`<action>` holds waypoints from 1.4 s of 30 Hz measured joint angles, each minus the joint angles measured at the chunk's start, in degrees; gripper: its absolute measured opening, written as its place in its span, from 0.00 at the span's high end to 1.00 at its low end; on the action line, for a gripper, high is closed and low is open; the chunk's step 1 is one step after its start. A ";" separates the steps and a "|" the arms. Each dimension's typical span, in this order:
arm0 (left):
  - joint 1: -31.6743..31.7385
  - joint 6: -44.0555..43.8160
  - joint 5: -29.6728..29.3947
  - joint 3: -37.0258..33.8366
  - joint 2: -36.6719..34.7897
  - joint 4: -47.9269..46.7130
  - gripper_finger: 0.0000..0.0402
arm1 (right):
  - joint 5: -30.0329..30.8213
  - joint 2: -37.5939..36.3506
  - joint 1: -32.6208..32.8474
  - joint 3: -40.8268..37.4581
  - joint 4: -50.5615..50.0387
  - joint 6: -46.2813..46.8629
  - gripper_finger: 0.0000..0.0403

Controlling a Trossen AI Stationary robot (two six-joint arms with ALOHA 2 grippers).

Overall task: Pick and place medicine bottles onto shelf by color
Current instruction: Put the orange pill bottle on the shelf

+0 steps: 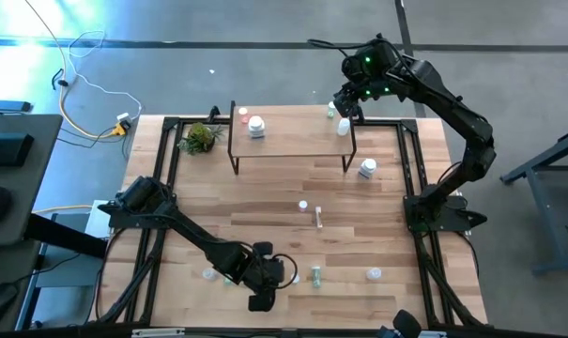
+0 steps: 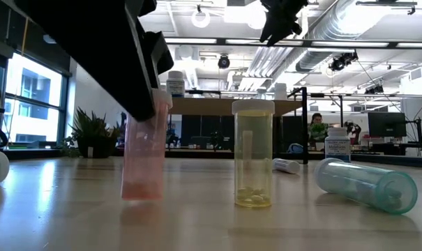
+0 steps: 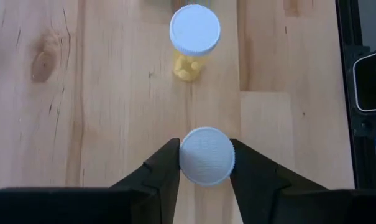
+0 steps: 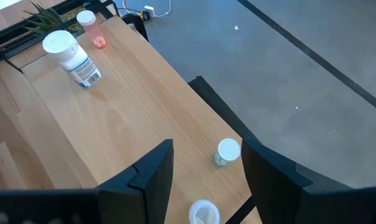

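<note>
Your left gripper (image 3: 205, 171) is clamped on the pink bottle (image 2: 144, 150) for lifting; right gripper (image 4: 203, 165) stands apart above the shelf (image 4: 113, 118).

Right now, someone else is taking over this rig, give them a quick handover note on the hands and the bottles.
Left hand: near the table's front edge, fingers closed on the white cap of a pink bottle held just off the table.
Right hand: open, empty, above the shelf at its right end.
Done: on the shelf, a pink bottle and a white jar at the left end, a green vial and a white-capped bottle at the right.
Left: the yellow bottle, the green one lying on its side, and several more scattered across the table.
</note>
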 joint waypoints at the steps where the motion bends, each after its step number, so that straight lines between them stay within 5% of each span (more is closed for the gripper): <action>1: 0.25 0.01 0.39 0.42 0.00 -0.64 0.71 | 0.00 0.00 0.00 0.00 -0.04 0.02 0.55; 19: 9.89 11.24 0.54 3.41 -11.85 -11.31 0.71 | 0.00 0.02 -0.01 0.00 -0.86 -0.43 0.55; 42: 38.44 33.09 -1.10 3.41 -29.07 -14.11 0.71 | -0.02 0.02 -0.02 -0.02 -2.51 0.19 0.55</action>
